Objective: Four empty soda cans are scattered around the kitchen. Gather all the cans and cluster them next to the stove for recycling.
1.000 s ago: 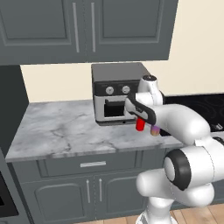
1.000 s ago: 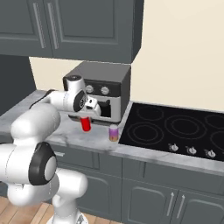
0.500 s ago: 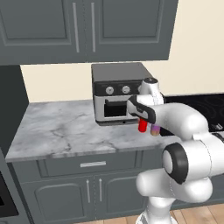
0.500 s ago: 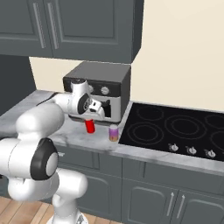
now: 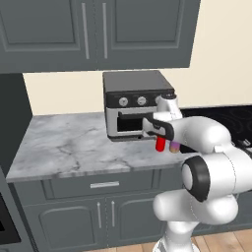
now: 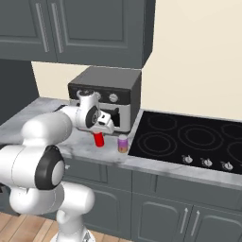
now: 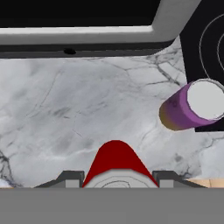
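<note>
Between the claw's (image 7: 117,177) two dark finger tips (image 7: 70,176) a red soda can (image 6: 99,139) is clamped, its long axis vertical and its silver top pointing up into the hand. The jaws are closed against the can's sides. In the left base view the same can (image 5: 160,143) is seen hanging upright below the claw (image 5: 158,134); whether its base touches the marble surface (image 5: 74,147) cannot be told.

Just beside the claw, toward the stove, a purplish-pink soda can (image 6: 123,143) is stood upright on the surface, its axis vertical too and its pale top facing up. In the hand view this can (image 7: 188,106) is seen apart from the red one (image 7: 114,161), at the black edge of the stove (image 7: 205,48). From the left base view a little of it (image 5: 174,147) is seen past the arm.

Directly behind the claw the grey toaster oven (image 6: 106,97) is set against the wall, its lower front (image 7: 87,26) seen ahead of the finger tips. Beyond the purplish-pink can the black glass stove (image 6: 189,139) is laid flush in the surface.
</note>
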